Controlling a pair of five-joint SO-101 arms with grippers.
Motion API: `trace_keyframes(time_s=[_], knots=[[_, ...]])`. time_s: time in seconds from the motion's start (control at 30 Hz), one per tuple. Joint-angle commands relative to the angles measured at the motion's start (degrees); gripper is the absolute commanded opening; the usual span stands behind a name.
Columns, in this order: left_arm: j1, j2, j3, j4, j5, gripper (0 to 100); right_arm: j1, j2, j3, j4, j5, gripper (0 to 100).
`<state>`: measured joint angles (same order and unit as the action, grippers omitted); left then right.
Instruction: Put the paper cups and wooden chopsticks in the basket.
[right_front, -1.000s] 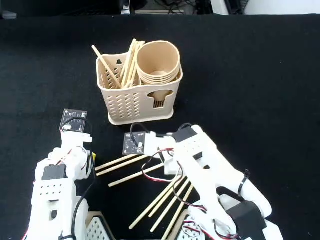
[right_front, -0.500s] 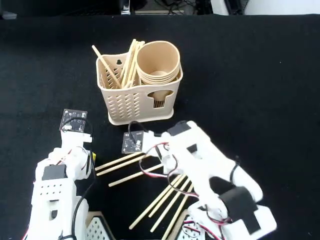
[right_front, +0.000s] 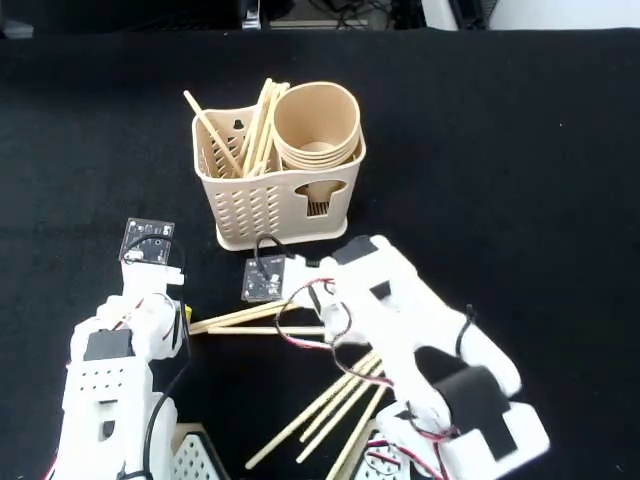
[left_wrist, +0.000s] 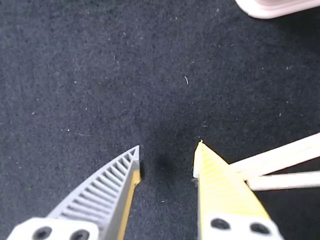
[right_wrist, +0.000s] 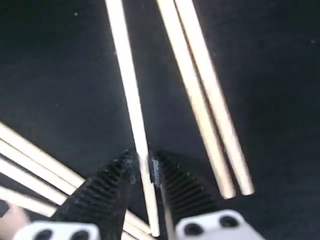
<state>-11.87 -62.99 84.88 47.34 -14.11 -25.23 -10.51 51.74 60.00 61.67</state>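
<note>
The beige basket (right_front: 272, 203) stands mid-table, with stacked paper cups (right_front: 316, 124) in one compartment and several wooden chopsticks (right_front: 254, 127) upright in the other. My right gripper (right_wrist: 143, 168) is shut on a single chopstick (right_wrist: 125, 90) that lies nearly level on the cloth (right_front: 262, 330). A pair of chopsticks (right_wrist: 206, 95) lies beside it (right_front: 238, 316). Several more chopsticks (right_front: 330, 408) fan out under the right arm (right_front: 400, 320). My left gripper (left_wrist: 168, 152) is open just above the cloth with nothing between its fingers. The ends of the pair (left_wrist: 280, 159) sit beside its yellow finger (left_wrist: 220, 185).
The table is covered in black cloth. A corner of the basket (left_wrist: 272, 6) lies ahead of the left gripper. The left arm (right_front: 115, 360) sits at the front left. Open cloth stretches to the right of and behind the basket.
The right arm closed its gripper, which barely moved from its place. The single chopstick in its gripper swung from a diagonal to nearly level. The fan of loose chopsticks shifted a little. The left arm stayed still.
</note>
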Motion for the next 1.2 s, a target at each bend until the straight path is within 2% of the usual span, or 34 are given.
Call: trace_keyframes(time_s=[0.0, 0.1, 0.27, 0.47, 0.57, 0.7, 0.87, 0.93, 1.03, 1.17], knots=[[0.6, 0.3, -0.1, -0.8, 0.3, 19, -0.3, -8.9, -1.4, 4.0, -0.6, 1.2], [0.3, 0.2, -0.2, -0.8, 0.4, 19, -0.3, -17.6, -1.5, 9.2, -0.6, 1.2], [-4.3, 0.2, -0.7, -1.9, 1.2, 19, -0.3, -30.1, -1.5, 14.9, -0.4, 1.2], [-8.7, 0.2, -0.7, -4.5, 5.8, 19, -0.3, -43.2, -2.9, 16.4, -0.5, 1.2], [-8.8, 0.2, -0.7, -4.5, 6.5, 19, 1.5, -48.1, -7.0, 16.1, -1.7, 1.2], [-8.7, 0.2, -0.7, -4.5, 6.3, 19, 4.3, -50.8, -17.4, 13.2, -10.5, 1.2], [-8.5, 0.2, -0.7, -4.5, 6.3, 19, 2.5, -48.3, -27.0, 1.8, -35.5, 1.2], [-7.4, 0.2, -0.5, -4.5, 6.2, 19, 1.0, -46.8, -28.7, -3.3, -42.5, 1.2], [-6.9, 0.2, -0.4, -4.5, 6.1, 19, -2.8, -44.3, -30.2, -11.3, -48.8, 1.2], [-6.9, 0.2, -0.4, -4.5, 6.1, 19, -8.7, -40.0, -29.1, -22.4, -52.4, 1.2]])
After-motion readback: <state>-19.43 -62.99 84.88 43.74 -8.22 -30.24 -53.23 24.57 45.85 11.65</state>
